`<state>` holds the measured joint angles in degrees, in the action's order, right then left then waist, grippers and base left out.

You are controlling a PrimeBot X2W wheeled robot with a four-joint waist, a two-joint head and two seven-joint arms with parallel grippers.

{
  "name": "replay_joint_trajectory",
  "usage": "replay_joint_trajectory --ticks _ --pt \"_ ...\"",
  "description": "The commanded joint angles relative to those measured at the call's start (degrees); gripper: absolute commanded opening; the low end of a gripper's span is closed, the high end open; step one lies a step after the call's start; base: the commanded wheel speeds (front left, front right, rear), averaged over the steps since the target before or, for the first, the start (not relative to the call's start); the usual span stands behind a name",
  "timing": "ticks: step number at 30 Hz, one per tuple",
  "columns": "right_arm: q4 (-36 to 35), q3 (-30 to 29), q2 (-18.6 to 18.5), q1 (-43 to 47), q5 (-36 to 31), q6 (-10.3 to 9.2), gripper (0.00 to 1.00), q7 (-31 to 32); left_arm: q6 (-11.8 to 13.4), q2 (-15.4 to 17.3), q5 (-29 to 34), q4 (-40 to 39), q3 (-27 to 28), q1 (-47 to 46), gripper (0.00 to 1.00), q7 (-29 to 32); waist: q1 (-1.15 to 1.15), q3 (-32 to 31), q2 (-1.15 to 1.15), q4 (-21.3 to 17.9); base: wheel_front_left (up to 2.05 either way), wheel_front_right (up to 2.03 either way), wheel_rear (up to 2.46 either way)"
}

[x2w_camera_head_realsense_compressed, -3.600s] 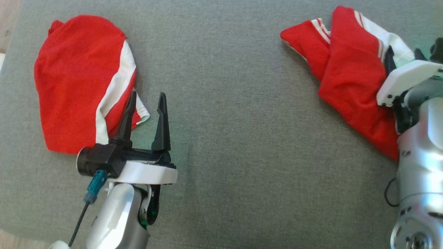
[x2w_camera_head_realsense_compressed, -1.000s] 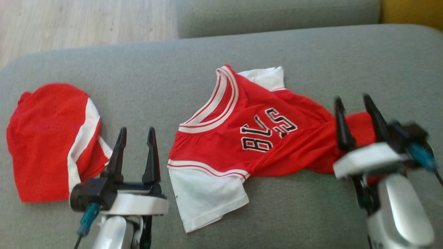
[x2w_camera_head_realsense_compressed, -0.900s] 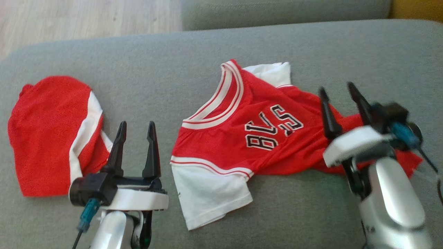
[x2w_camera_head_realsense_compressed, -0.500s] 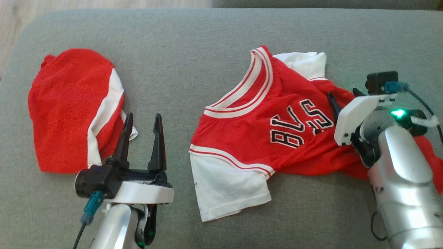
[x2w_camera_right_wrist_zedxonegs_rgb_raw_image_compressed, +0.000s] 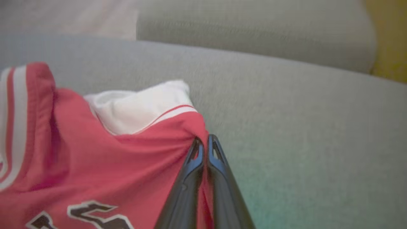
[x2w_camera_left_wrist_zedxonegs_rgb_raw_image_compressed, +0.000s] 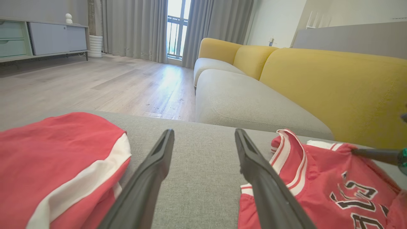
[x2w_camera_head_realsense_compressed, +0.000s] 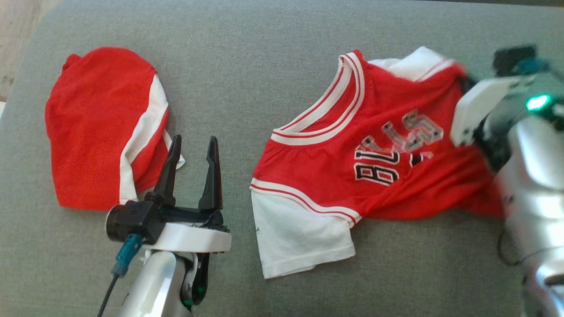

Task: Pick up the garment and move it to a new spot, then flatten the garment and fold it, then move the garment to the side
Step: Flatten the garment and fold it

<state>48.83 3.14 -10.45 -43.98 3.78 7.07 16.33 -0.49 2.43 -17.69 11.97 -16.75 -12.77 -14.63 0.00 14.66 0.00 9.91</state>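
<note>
Flattening looks underway: your right gripper [x2w_camera_right_wrist_zedxonegs_rgb_raw_image_compressed: 204, 139] clamps the garment [x2w_camera_head_realsense_compressed: 352, 158] at the frame's right, your left gripper [x2w_camera_head_realsense_compressed: 194, 138] hangs spread at lower left; next, probably draw the bunched cloth taut.

The left gripper [x2w_camera_left_wrist_zedxonegs_rgb_raw_image_compressed: 204, 132] is hovering low over a grey cushion [x2w_camera_left_wrist_zedxonegs_rgb_raw_image_compressed: 197, 190], its two dark fingers [x2w_camera_left_wrist_zedxonegs_rgb_raw_image_compressed: 152, 171] standing wide apart with bare fabric between them. A folded red cloth [x2w_camera_left_wrist_zedxonegs_rgb_raw_image_compressed: 57, 159] with a white stripe is lying to the left of the fingers. A red jersey [x2w_camera_left_wrist_zedxonegs_rgb_raw_image_compressed: 318, 178] with a striped collar and black letters is lying to their right. Beyond, a yellow sofa [x2w_camera_left_wrist_zedxonegs_rgb_raw_image_compressed: 334, 82] is facing a wooden floor [x2w_camera_left_wrist_zedxonegs_rgb_raw_image_compressed: 95, 86] and grey curtains [x2w_camera_left_wrist_zedxonegs_rgb_raw_image_compressed: 133, 28].
</note>
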Motion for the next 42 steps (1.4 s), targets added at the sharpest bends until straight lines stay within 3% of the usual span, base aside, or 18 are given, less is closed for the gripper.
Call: replay_joint_trajectory --ticks 1,10,11,16,27,33,42 --pt "-2.77 0.57 -0.65 -4.39 -1.05 0.42 0.00 -2.31 0.37 0.44 -0.37 -1.94 1.63 -2.02 1.00 -0.37 0.00 0.21 0.00 0.17 0.00 0.00 0.00" --pt "-0.38 0.69 -4.00 -13.76 -10.13 0.42 0.00 -10.30 0.44 0.44 -0.98 -2.04 1.01 -2.70 1.00 -0.37 0.00 1.14 0.00 1.41 0.00 0.00 0.00" --pt "0.92 0.08 -3.75 -14.11 -10.48 0.42 1.00 -10.32 0.53 0.44 -1.09 -2.01 0.98 -2.75 1.00 -0.37 0.00 1.06 0.00 1.55 0.00 0.00 0.00" --pt "5.33 -0.56 -2.36 -14.62 -11.05 0.42 1.00 -10.79 0.79 0.44 -1.23 -1.87 1.20 -2.49 1.00 -0.37 0.00 0.45 0.00 1.62 0.00 0.00 0.00" --pt "4.77 -2.92 3.29 -8.69 -8.41 0.42 1.00 -23.16 0.72 0.44 0.03 -2.37 4.19 -0.25 1.00 -0.37 0.00 -4.37 0.00 -3.59 0.00 0.00 0.00" --pt "-3.94 -2.55 5.90 0.61 -4.91 0.42 1.00 -29.00 0.49 0.44 0.44 -3.47 5.37 1.62 1.00 -0.37 0.00 -7.42 0.00 -7.88 0.00 0.00 0.00" --pt "-23.58 -3.09 7.40 22.20 1.65 0.42 1.00 -30.74 0.44 0.44 1.23 -4.15 4.73 3.88 1.00 -0.37 0.00 -10.13 0.00 -12.41 0.00 0.00 0.00"
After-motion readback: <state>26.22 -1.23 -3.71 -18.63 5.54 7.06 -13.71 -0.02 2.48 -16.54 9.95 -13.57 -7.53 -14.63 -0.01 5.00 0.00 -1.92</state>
